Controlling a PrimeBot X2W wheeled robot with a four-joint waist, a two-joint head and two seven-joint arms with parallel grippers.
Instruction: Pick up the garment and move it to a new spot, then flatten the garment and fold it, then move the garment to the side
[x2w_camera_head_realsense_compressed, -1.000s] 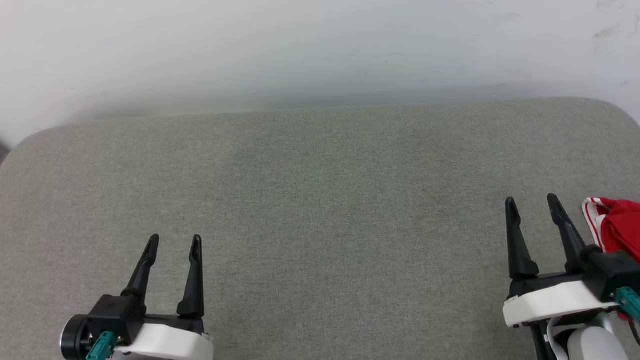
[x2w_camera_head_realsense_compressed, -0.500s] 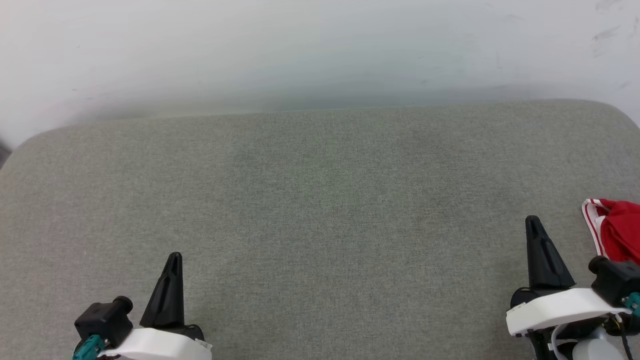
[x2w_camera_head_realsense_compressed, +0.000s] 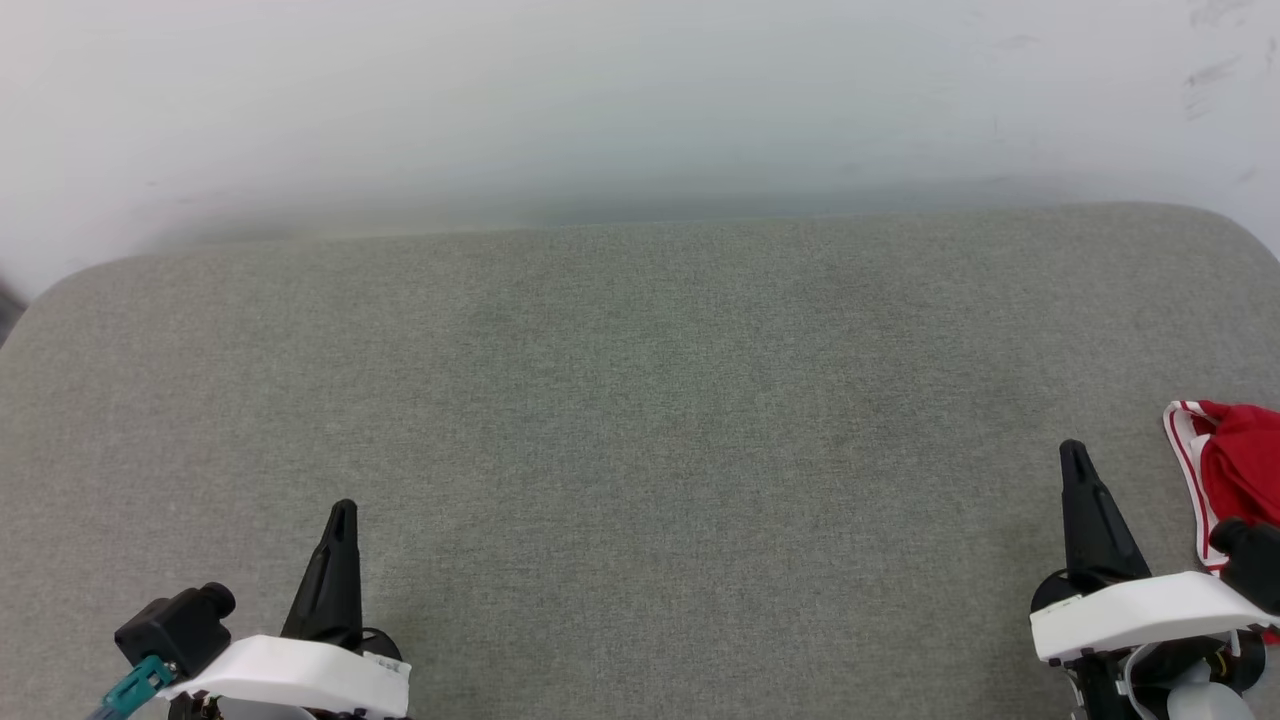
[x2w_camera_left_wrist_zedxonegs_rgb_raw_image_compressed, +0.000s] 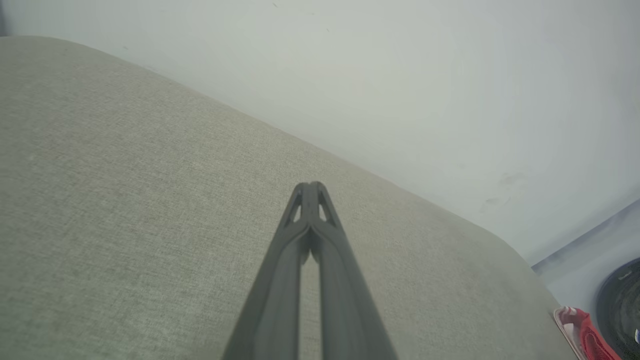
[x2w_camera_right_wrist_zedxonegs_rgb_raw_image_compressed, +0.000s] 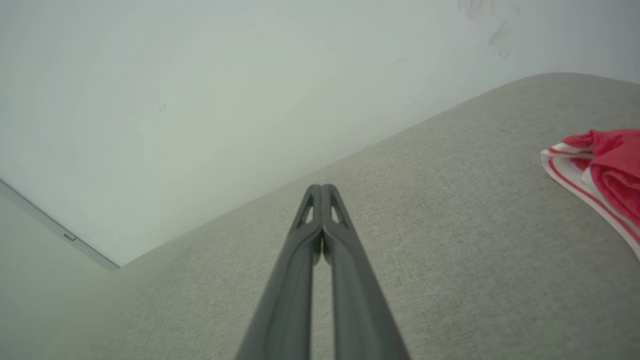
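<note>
Grey woven cloth covers the table (x2w_camera_head_realsense_compressed: 640, 400), which runs back to a pale wall (x2w_camera_head_realsense_compressed: 640, 100). What has changed over the last second is the pair of grippers. A second ago each one showed two dark fingers spread apart side by side. Now the left gripper (x2w_camera_head_realsense_compressed: 342, 512) and the right gripper (x2w_camera_head_realsense_compressed: 1075, 455) each show in the head view as a single dark spike, the two fingers closed together. Both also sit a little lower in that view than before, nearer its bottom edge. The left wrist view shows the left gripper (x2w_camera_left_wrist_zedxonegs_rgb_raw_image_compressed: 311, 187) with its two fingers pressed together at the tips and nothing between them. The right wrist view shows the right gripper (x2w_camera_right_wrist_zedxonegs_rgb_raw_image_compressed: 321, 189) the same way, tips meeting and empty. Both arms are held low at the near side of the table, the left at the lower left and the right at the lower right. Their fingers point away across the cloth towards the wall, and their white wrist housings lie roughly level. The garment (x2w_camera_head_realsense_compressed: 1235, 460) has not moved. It lies bunched at the right end of the table, red with a red-and-white striped edge, and is cut off by the picture's border. It is just beside the right wrist, and the right fingers are clear of it. From the right wrist it (x2w_camera_right_wrist_zedxonegs_rgb_raw_image_compressed: 607, 160) lies off to the right, apart from the fingers. From the left wrist a small piece of it (x2w_camera_left_wrist_zedxonegs_rgb_raw_image_compressed: 582, 332) shows far off at the table's end.
</note>
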